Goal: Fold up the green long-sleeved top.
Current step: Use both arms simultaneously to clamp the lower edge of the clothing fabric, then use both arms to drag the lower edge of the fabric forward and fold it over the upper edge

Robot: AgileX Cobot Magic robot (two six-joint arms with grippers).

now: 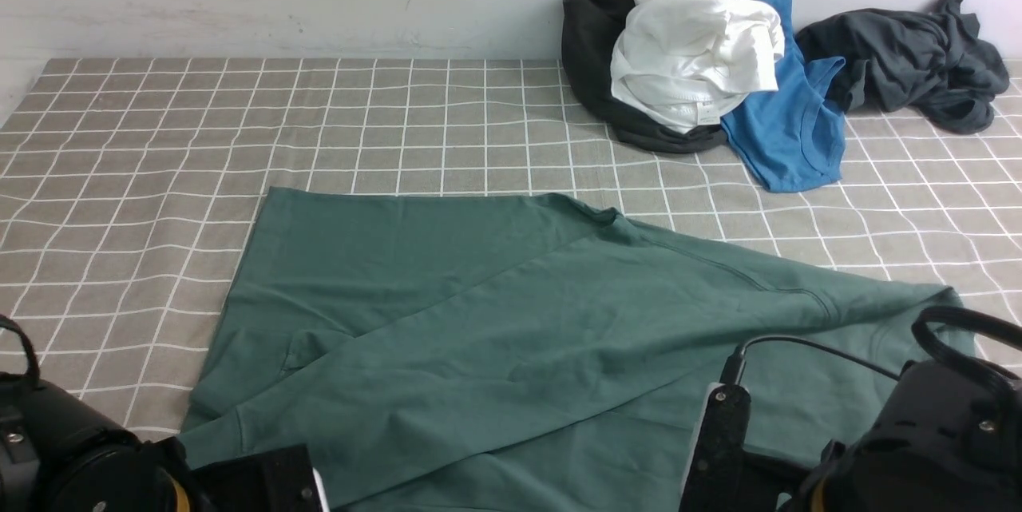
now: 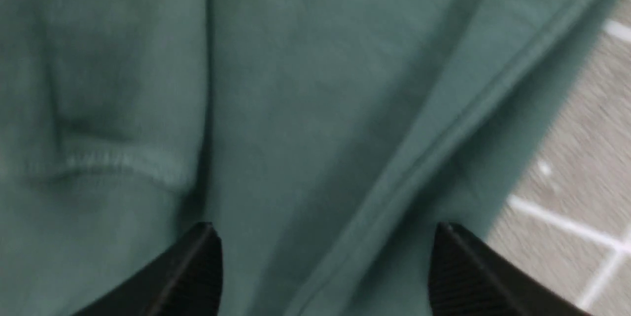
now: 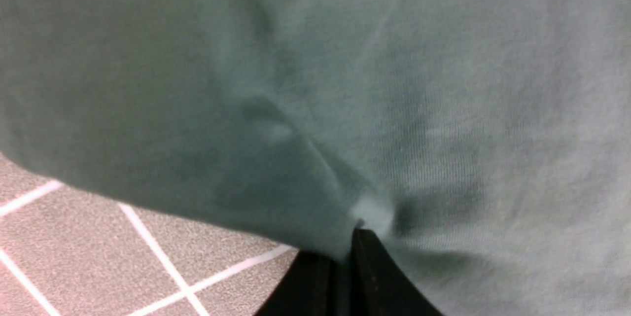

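The green long-sleeved top (image 1: 495, 320) lies spread on the checked tablecloth, its near part folded over in a diagonal layer. My left gripper (image 2: 325, 257) is open just above the top's fabric (image 2: 315, 84), near a folded edge beside the cloth. My right gripper (image 3: 342, 257) is shut on a pinch of the top (image 3: 443, 84), which bunches at its tips and drapes above the cloth. In the front view both arms sit at the near edge and the fingertips are hidden. Neck tag and chest print are hidden.
A pile of clothes sits at the back right: a black garment (image 1: 591, 41), white garments (image 1: 695, 41), a bright blue shirt (image 1: 790, 128) and a dark grey garment (image 1: 910, 57). The checked tablecloth (image 1: 160, 144) covers the table up to a white wall.
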